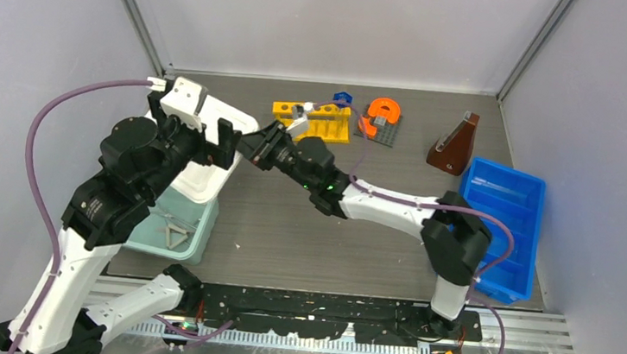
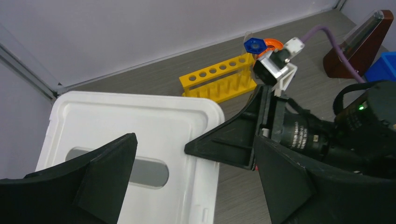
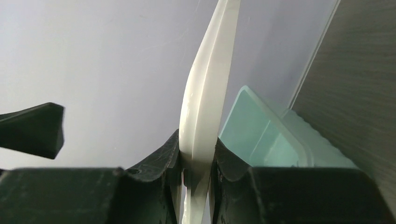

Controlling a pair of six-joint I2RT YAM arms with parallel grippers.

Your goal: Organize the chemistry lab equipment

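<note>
The right gripper point(image 3: 198, 161) pinches the thin edge of a smooth white plastic lid point(image 3: 205, 93). The left gripper point(image 1: 226, 144) gapes wide above it. Wire metal tongs point(image 1: 173, 233) lie in the see-through green tub point(image 1: 198, 218) at the worktop's left edge.

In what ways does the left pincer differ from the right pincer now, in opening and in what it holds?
The left pincer stands wide open and holds nothing; the right pincer is closed on the white lid. The left pincer hangs over the lid's broad face, while the right pincer clamps its rim from the side. Both are black and both are at the lid, which is partly over the pale green bin.
</note>
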